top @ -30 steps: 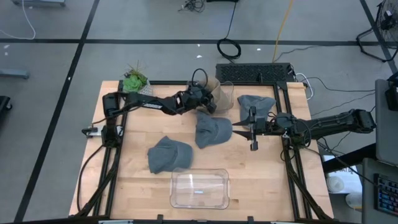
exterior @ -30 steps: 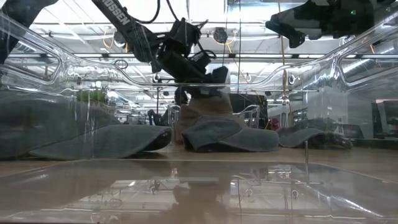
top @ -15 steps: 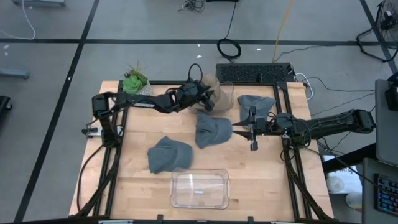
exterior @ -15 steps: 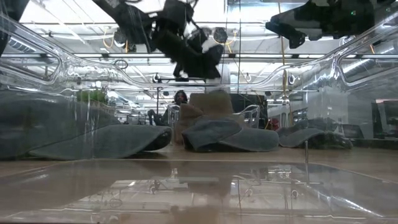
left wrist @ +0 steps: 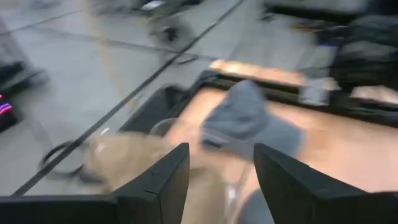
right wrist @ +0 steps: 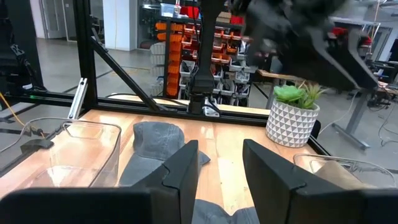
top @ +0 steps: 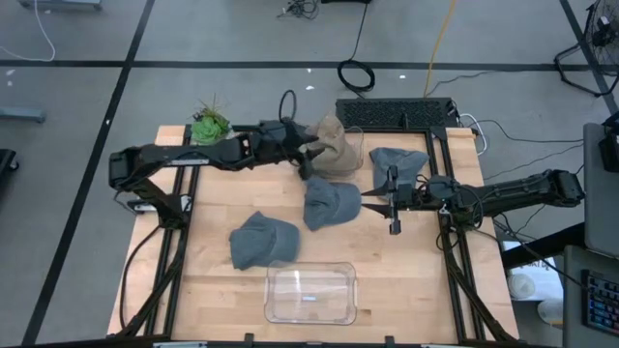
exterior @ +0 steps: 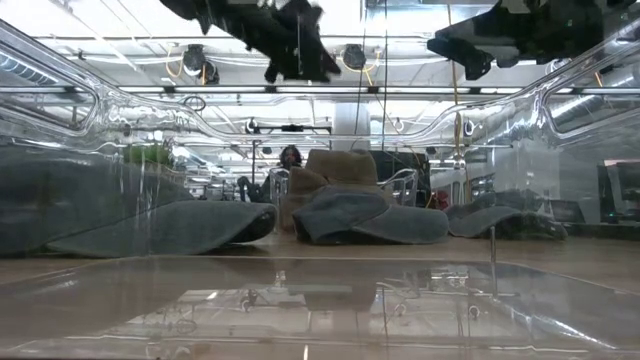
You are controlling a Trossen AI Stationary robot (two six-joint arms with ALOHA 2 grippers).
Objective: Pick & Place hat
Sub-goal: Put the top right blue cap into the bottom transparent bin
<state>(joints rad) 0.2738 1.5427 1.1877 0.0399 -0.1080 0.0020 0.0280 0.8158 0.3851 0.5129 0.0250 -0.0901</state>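
A tan hat (top: 334, 147) sits in a clear container (top: 354, 138) at the table's far middle; it also shows in the low view (exterior: 340, 168). My left gripper (top: 308, 160) hangs open just left of it and well above the table, blurred in its wrist view (left wrist: 217, 158), with nothing between its fingers. Three grey hats lie brim-down on the wood: one at the middle (top: 329, 203), one nearer (top: 263, 240), one at the far right (top: 397, 164). My right gripper (top: 366, 200) waits open beside the middle hat, raised above the table (exterior: 470, 55).
A clear empty bin (top: 311, 292) stands at the near edge, right in front of the low camera. A potted plant (top: 211, 126) stands at the far left corner and a black keyboard (top: 395, 114) beyond the far edge. Bare wood lies at the near left.
My left gripper has come off the tan hat, risen high and drawn back a little to the left. The tan hat stays in the clear container, its crown now uncovered.
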